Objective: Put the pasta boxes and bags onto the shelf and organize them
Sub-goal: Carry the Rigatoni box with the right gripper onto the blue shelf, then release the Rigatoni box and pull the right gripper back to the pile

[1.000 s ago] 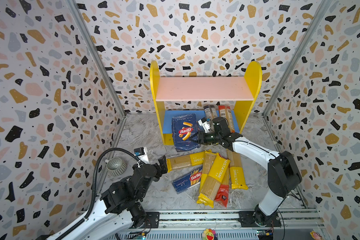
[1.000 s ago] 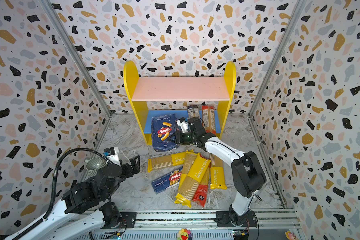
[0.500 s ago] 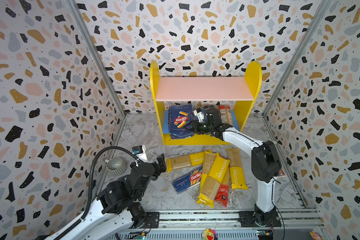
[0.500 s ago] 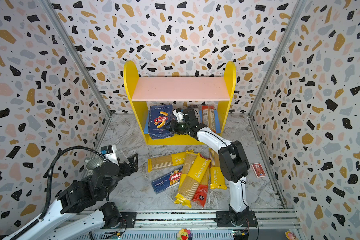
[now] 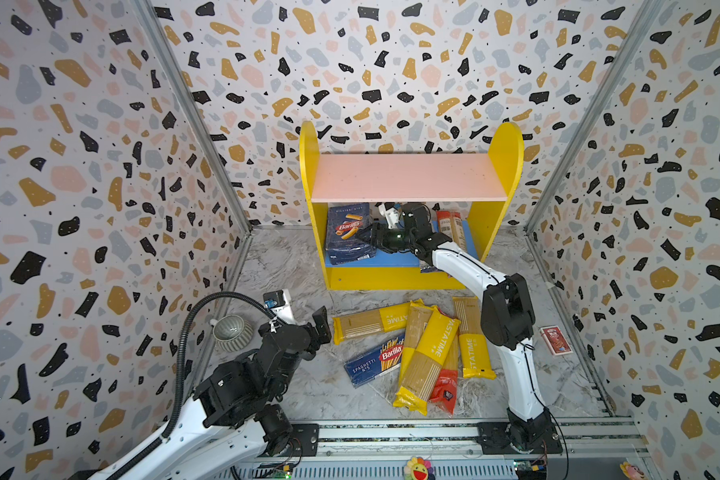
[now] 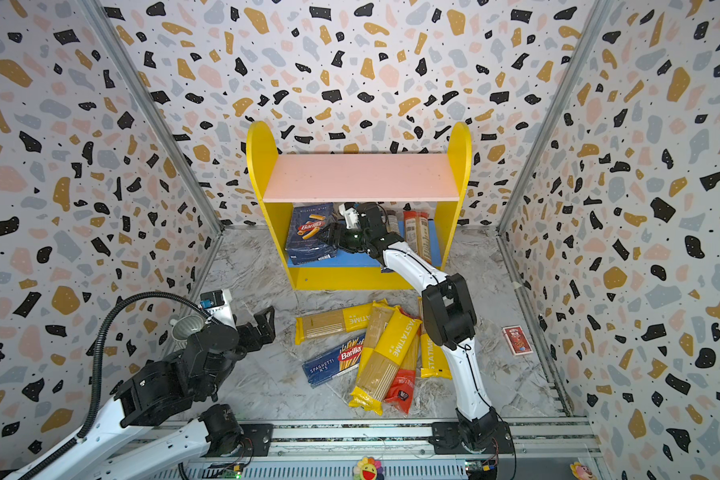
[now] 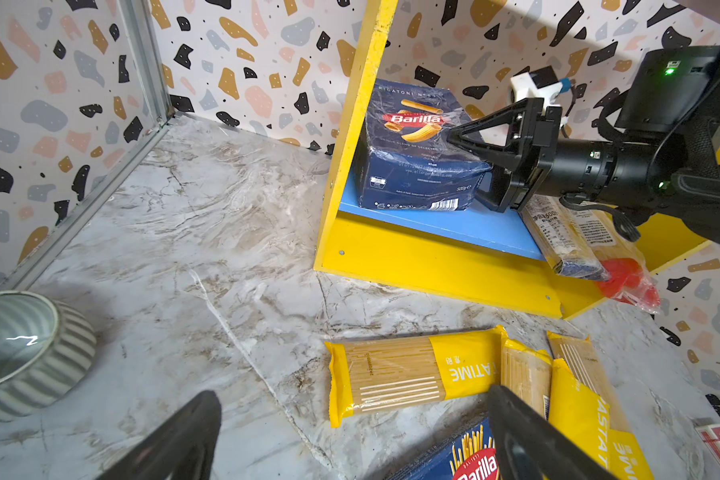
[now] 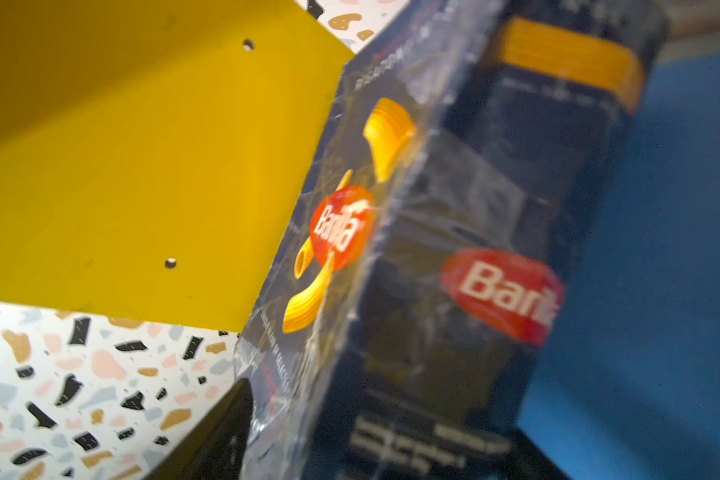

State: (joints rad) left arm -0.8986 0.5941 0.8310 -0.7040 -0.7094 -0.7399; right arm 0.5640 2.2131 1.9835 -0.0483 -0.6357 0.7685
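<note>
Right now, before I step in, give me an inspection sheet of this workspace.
Surface: marble-print floor, nothing spilled seen.
Job's things: rigatoni box and two bags on shelf, blue board; spaghetti box, yellow bags, red bag on floor.
Clutter: bowl, card pack.
Pincers: left pincer open, empty, near yellow bags; right pincer straddles rigatoni box, grip unclear.
Cables: black hose loops by left arm.
Surroundings: speckled walls, front rail.
</note>
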